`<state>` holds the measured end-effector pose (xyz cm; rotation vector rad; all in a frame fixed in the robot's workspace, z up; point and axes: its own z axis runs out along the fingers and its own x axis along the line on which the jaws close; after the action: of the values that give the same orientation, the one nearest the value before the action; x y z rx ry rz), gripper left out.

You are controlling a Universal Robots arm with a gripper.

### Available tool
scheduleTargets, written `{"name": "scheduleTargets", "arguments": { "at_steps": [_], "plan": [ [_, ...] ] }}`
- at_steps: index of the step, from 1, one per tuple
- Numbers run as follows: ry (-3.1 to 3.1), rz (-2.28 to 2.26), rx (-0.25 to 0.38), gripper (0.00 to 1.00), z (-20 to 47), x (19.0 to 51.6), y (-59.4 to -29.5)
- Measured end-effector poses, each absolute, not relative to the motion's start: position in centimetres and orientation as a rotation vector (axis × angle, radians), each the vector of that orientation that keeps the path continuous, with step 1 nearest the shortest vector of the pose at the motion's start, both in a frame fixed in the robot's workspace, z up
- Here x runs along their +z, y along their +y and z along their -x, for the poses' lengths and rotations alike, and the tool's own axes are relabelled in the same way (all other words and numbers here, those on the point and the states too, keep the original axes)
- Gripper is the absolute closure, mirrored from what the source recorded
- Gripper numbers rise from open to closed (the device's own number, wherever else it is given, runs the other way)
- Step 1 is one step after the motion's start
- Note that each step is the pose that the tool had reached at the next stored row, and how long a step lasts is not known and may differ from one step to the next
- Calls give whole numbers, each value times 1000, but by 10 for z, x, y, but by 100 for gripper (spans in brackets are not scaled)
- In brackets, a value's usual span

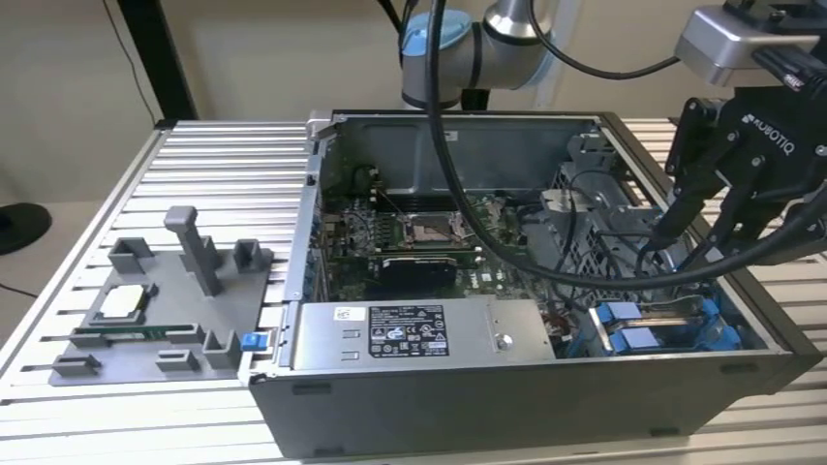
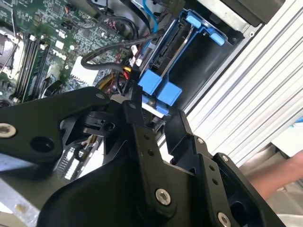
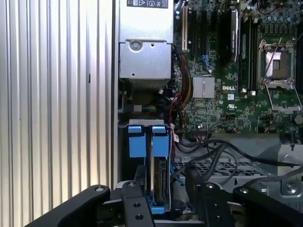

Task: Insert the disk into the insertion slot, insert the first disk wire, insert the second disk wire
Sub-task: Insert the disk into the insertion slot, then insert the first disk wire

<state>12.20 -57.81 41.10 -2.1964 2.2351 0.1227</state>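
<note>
One open computer case (image 1: 517, 407) holds the insertion slot (image 1: 730, 327) at the exterior view's right, with the disk (image 3: 161, 178) standing on edge inside it. Just above hangs the gripper (image 1: 691, 237), fingers spread apart, grasping nothing.

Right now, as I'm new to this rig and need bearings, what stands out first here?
The open computer case on the ribbed table, motherboard exposed, draws the eye first. Next comes the black hand at the exterior view's right, above the insertion slot with bright blue clips.
</note>
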Motion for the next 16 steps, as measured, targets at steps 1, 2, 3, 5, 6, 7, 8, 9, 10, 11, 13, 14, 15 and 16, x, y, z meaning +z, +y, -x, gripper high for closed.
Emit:
{"name": "scheduleTargets", "arguments": {
  "at_steps": [1, 2, 3, 5, 6, 7, 8, 9, 10, 11, 13, 14, 15, 16],
  "plan": [
    [2233, 2194, 118, 0, -122, 411, -577],
    [2230, 2192, 113, 0, -122, 411, -577],
    [2226, 2189, 109, 0, -122, 411, -576],
    [2223, 2186, 109, 0, -122, 409, -572],
    [2223, 2186, 109, 0, -122, 408, -570],
    [2223, 2186, 110, 0, -122, 408, -568],
    [2223, 2186, 110, 0, -122, 407, -566],
    [2223, 2186, 110, 0, -122, 406, -564],
    [2223, 2186, 110, 0, -122, 405, -563],
    [2223, 2186, 110, 0, -122, 404, -562],
    [2221, 2186, 112, 0, -122, 403, -562],
    [2218, 2186, 114, 0, -122, 403, -562],
    [2215, 2187, 116, 0, -122, 402, -562],
    [2213, 2188, 118, 0, -122, 402, -562]
  ]
}}
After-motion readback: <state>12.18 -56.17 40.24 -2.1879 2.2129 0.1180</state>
